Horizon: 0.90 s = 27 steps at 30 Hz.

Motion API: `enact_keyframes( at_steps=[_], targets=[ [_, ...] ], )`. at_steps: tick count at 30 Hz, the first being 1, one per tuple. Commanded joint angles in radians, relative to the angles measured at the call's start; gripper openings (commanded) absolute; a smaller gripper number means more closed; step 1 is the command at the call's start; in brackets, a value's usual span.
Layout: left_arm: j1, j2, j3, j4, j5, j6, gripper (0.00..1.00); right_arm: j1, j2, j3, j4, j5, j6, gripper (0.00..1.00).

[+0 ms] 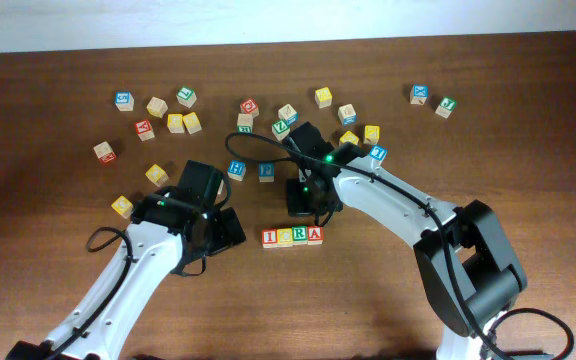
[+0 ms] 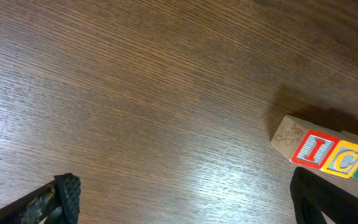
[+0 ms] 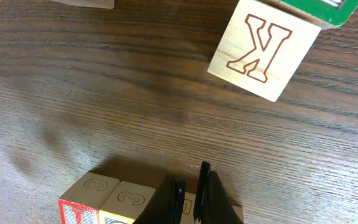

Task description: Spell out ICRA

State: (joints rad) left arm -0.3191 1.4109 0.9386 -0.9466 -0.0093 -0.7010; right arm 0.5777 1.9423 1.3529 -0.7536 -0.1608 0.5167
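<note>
Two robot arms, both showing white shells and black joints. The left arm and right arm are each glowing with tiny green lights and trailing looped black cables. The left arm's black fingers are showing dimpled rubber pads.

Blocks pale wood, painted; table matt woodgrain, possibly laminate.
</note>
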Motion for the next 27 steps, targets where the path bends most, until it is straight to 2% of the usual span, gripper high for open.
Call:
enact_keyframes(
  at_steps=[1,27],
  targets=[
    [0.006,-0.016,0.007,-0.002,-0.018,-0.010,0.99,0.018,0.018,-0.003,0.011,0.008,-0.002,0.04],
    [0.006,-0.016,0.007,-0.013,-0.018,-0.010,0.99,0.051,0.061,-0.003,-0.009,0.011,0.024,0.04]
  ],
)
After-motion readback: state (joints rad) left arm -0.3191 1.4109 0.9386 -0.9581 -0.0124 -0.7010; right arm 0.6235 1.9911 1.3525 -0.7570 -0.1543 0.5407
